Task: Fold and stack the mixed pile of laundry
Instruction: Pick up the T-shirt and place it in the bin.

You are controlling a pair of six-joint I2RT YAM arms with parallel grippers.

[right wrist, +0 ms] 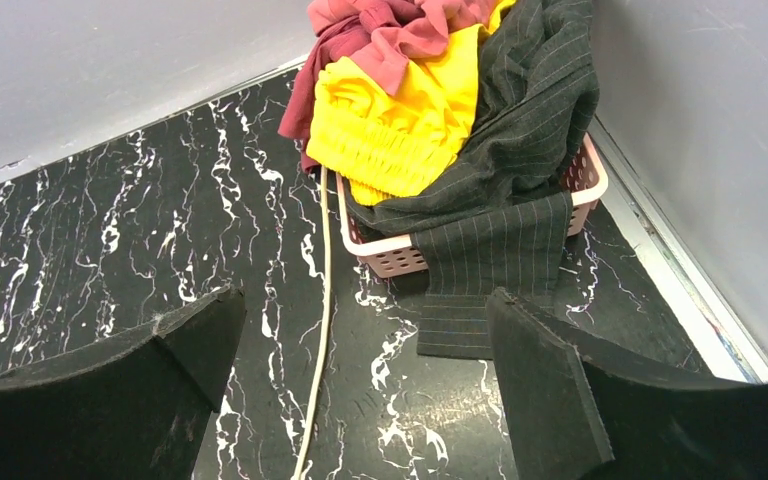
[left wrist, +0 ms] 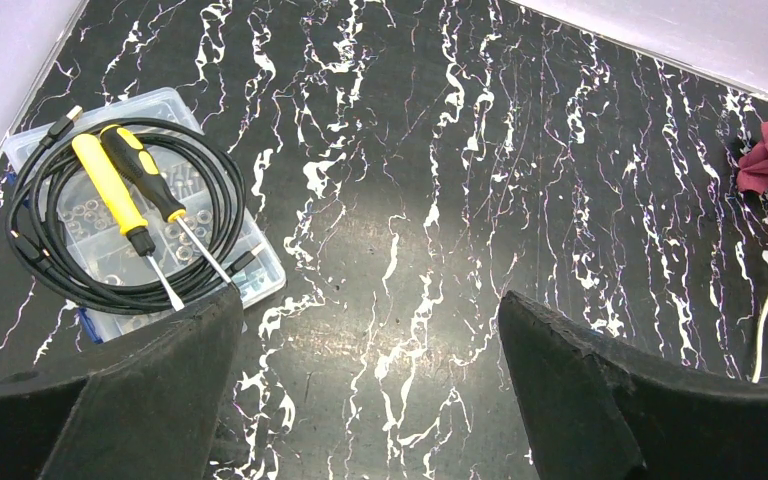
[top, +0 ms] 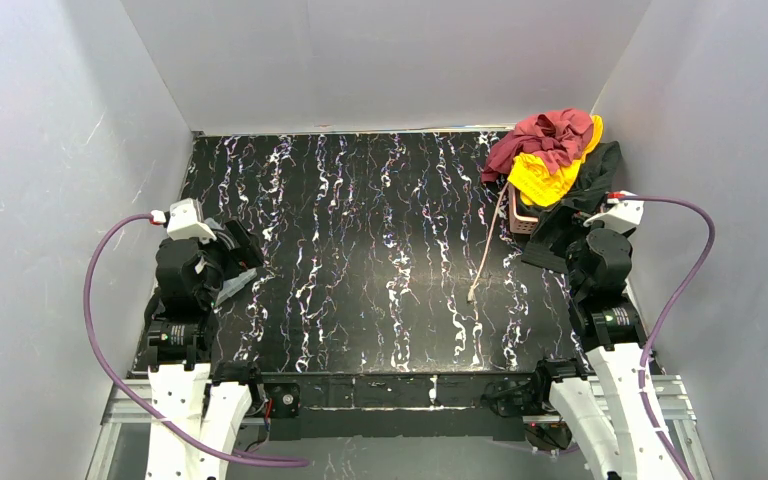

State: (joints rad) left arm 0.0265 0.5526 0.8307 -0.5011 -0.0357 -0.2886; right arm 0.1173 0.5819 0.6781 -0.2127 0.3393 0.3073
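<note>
- Your laundry pile (top: pixel 555 160) sits heaped over the pink basket (right wrist: pixel 392 256), far right on the bench (top: pixel 360 250).
- Right end effector (right wrist: pixel 365 300) and left end effector (left wrist: pixel 370 298) gape wide, empty.
- Nothing looks folded yet; you'd first pull one garment clear.

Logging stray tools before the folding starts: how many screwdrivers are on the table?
2. The yellow-handled screwdriver and the black-and-yellow screwdriver lie side by side over the coiled black cable on the clear parts box, in the left wrist view. Others may be hidden.
</note>
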